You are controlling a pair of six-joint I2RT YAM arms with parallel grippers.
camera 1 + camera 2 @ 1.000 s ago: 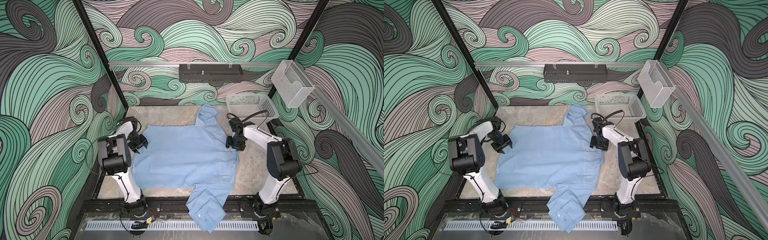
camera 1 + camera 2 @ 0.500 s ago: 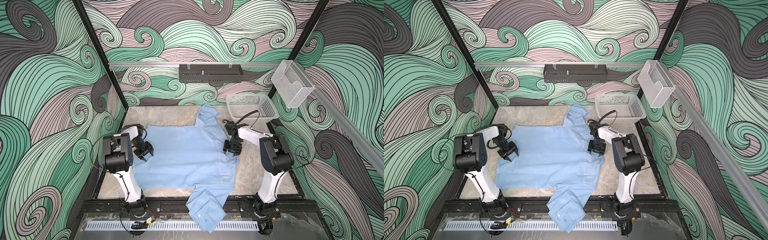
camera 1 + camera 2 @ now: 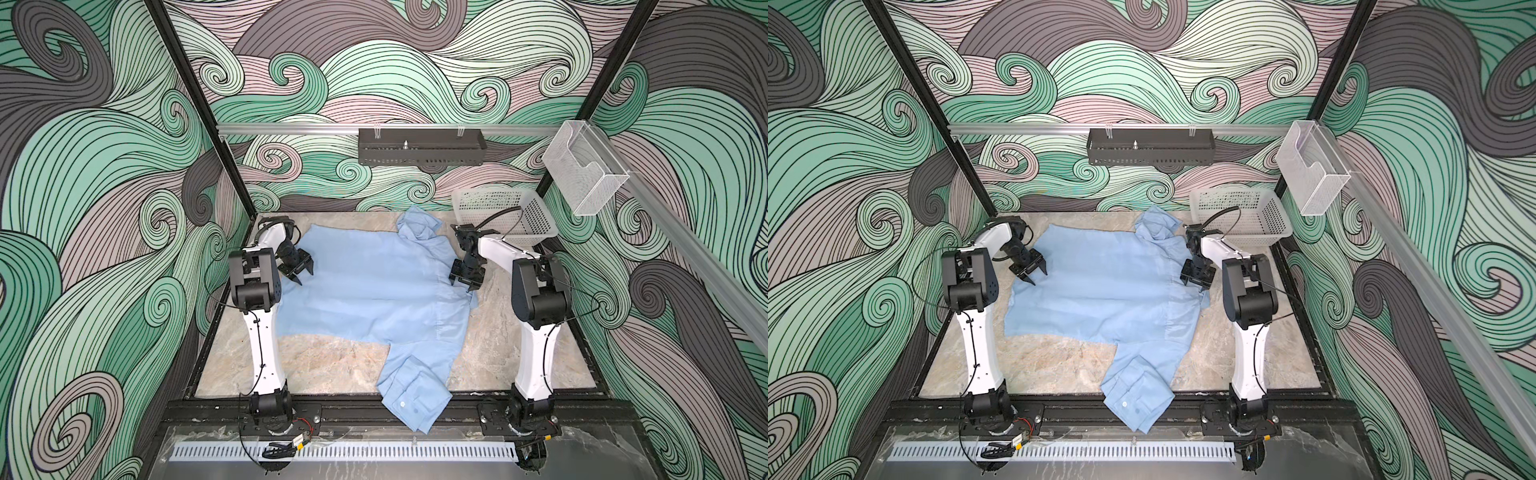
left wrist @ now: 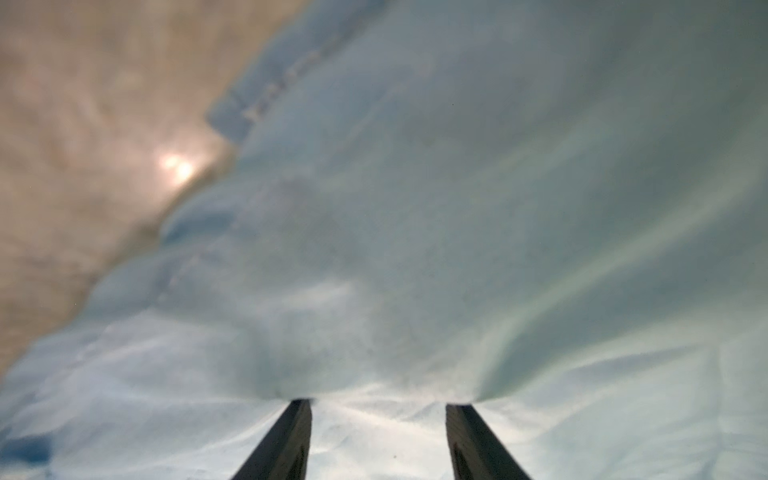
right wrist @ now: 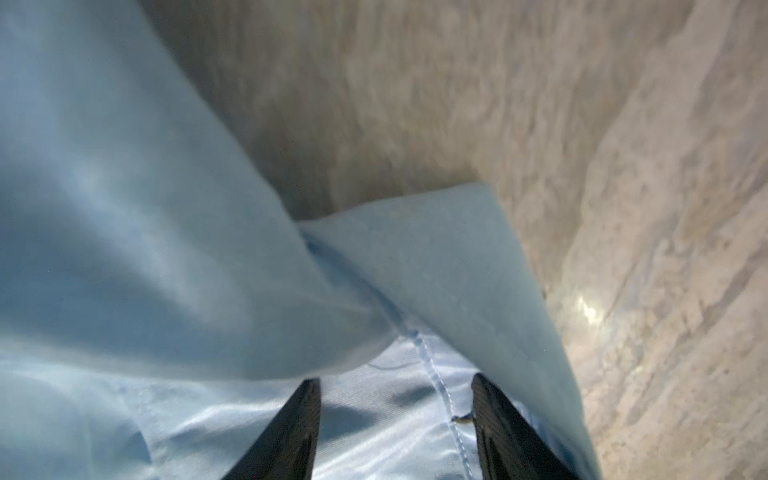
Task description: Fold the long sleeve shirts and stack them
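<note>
- The shirt [image 3: 374, 291] is spread on the table [image 3: 332, 361], with one sleeve [image 3: 417, 226] beside the basket [image 3: 528, 220].
- The left gripper [image 3: 303, 276], far from the basket, and the right gripper [image 3: 463, 286], near it, are set on opposite edges, jaws apart.
- The first fold is judged pending; both edges must be pinched next.
- A seam [image 5: 436, 382] between the right jaws is shown only by the wrist view.

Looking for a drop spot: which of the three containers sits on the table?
The white perforated basket, in the back right corner of the table. The black tray and the clear bin hang from the rails above.
</note>
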